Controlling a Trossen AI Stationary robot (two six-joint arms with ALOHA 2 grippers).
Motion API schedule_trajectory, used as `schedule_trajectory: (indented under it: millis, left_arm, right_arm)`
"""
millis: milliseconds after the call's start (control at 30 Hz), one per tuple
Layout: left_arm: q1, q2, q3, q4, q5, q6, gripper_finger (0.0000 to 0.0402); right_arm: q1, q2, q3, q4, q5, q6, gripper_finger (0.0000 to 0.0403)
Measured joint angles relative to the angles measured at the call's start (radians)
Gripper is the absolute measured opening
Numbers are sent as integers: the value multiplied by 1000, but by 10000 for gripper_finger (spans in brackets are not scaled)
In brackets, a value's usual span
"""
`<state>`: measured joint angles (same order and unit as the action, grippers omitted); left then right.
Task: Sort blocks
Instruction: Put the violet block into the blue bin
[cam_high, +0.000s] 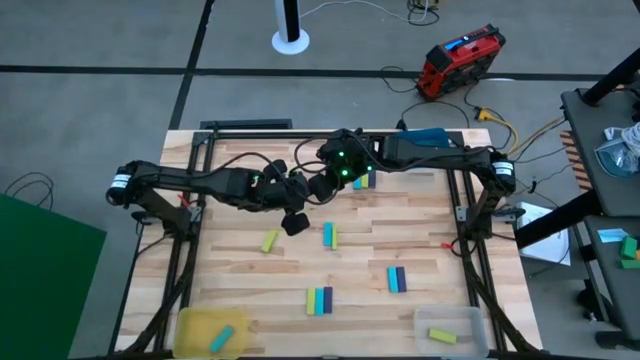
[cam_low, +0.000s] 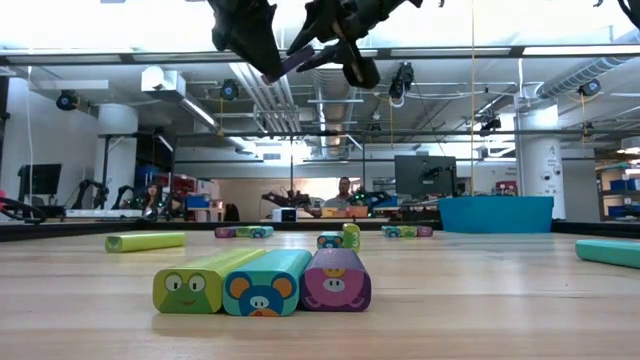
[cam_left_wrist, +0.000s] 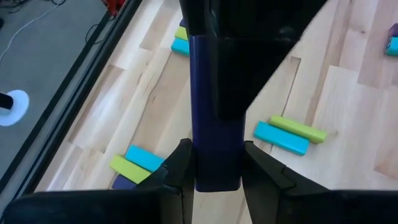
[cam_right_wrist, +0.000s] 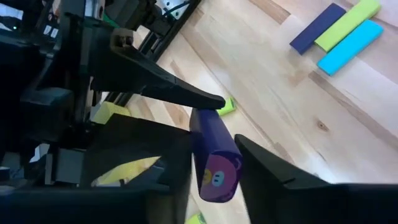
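High view: both arms meeting mid-counter, left pincer and right pincer close together. Loose blocks scattered below, yellow tray and clear tray at the near corners.

Low view: purple block up in the air between both pincers, well above a three-block row.

Left wrist view: clenched on the purple block, both fingers against its sides.

Right wrist view: same block sitting between this pincer's fingers too, looks gripped.

Could easily go wrong here: a badly timed handover means a drop onto the counter. Plenty of open wood below, back edge not far off.
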<state>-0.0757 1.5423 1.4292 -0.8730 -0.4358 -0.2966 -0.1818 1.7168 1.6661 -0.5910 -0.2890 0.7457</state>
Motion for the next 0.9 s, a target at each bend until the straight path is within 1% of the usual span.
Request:
schedule_trajectory:
  millis: [100, 300, 333, 467, 600, 733, 800, 900]
  left_arm:
    - [0, 2, 0, 1, -4, -3, 85]
    - [0, 2, 0, 2, 2, -34, 108]
    - [0, 2, 0, 1, 5, -46, 114]
    - [0, -1, 0, -51, 5, -92, 138]
    - [0, -2, 0, -121, 3, -142, 153]
    - [0, -2, 0, -181, 2, -200, 157]
    - [0, -2, 0, -203, 2, -225, 157]
    - [0, -2, 0, -209, 2, -245, 157]
  right_arm:
    - [0, 0, 0, 2, 0, 1, 53]
    - [-9, 0, 1, -11, -2, -36, 52]
    - [-16, 0, 1, -30, -2, -50, 52]
    - [-75, -3, 1, -202, 11, -105, 52]
    - [-163, -12, 1, -439, 108, -204, 52]
    - [-283, -25, 1, -658, 257, -275, 52]
    - [-351, -42, 0, -726, 334, -292, 52]
    - [-461, -52, 0, -774, 405, -317, 52]
